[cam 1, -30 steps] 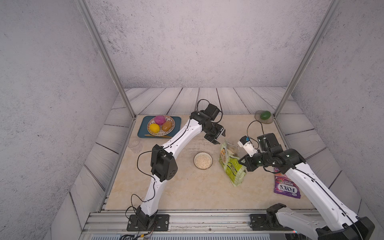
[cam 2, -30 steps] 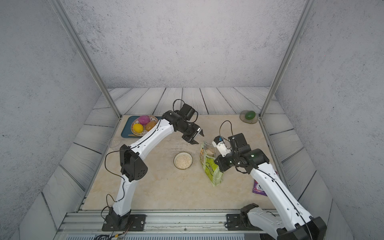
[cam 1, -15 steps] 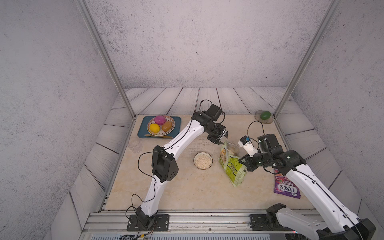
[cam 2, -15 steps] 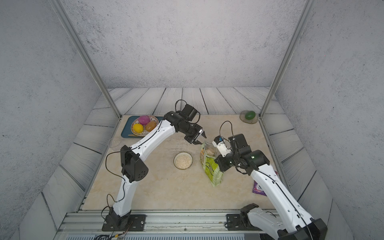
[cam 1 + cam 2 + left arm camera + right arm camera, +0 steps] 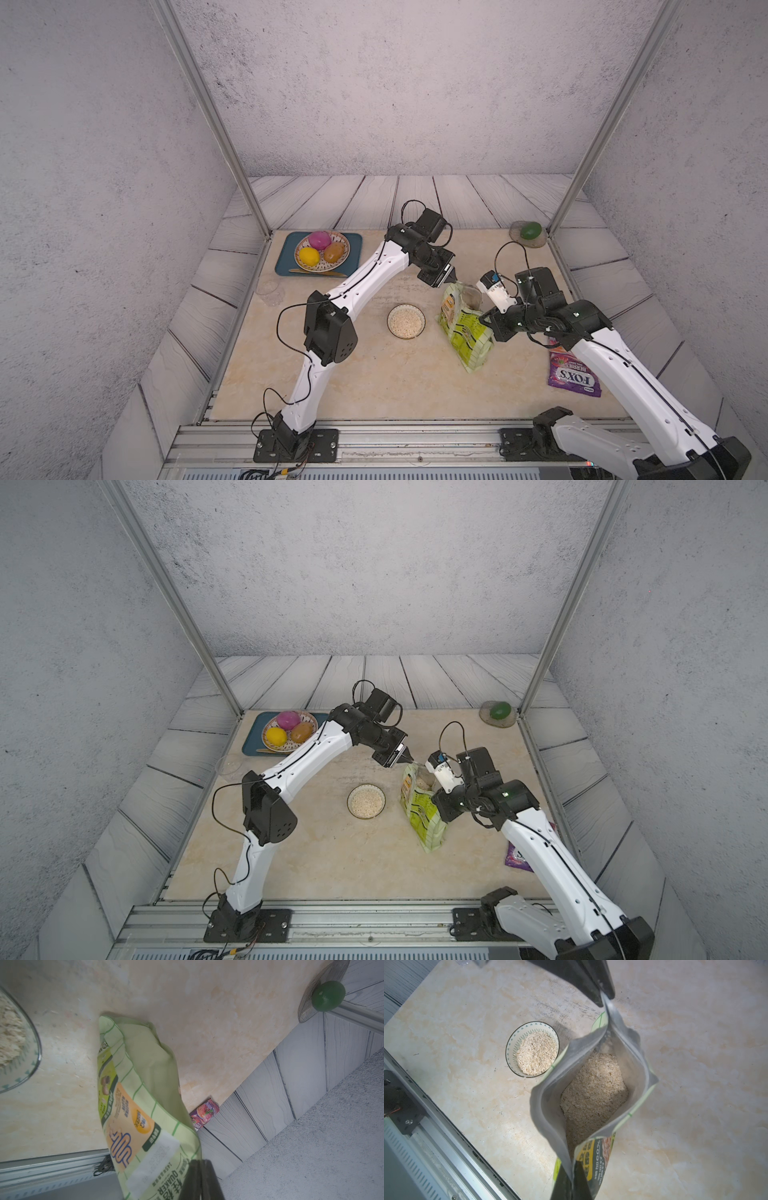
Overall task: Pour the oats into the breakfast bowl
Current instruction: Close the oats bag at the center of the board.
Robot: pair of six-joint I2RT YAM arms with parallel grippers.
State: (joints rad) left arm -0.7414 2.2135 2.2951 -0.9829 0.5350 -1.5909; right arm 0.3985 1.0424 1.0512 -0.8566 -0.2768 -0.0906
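Observation:
The lime-green oats pouch (image 5: 465,332) (image 5: 422,816) stands upright and open right of the breakfast bowl (image 5: 389,321) (image 5: 349,802). In the right wrist view, pale oats (image 5: 593,1093) lie inside the pouch (image 5: 546,1093), and more oats (image 5: 536,1053) fill the bowl (image 5: 511,1049). My right gripper (image 5: 484,322) (image 5: 572,1180) is shut on the near corner of the pouch's top edge. My left gripper (image 5: 451,277) (image 5: 406,756) (image 5: 200,1180) is shut on the far corner of the pouch (image 5: 141,1095).
A teal tray (image 5: 353,249) at the back left holds a woven plate with three fruits. A purple FOX'S bag (image 5: 575,376) lies under the right arm. A green fruit (image 5: 531,230) sits at the back right. A clear glass (image 5: 270,286) stands off the left edge.
My left gripper has moved across to the pouch's far top corner and shut on it. The right gripper kept its hold and the pouch stayed in place.

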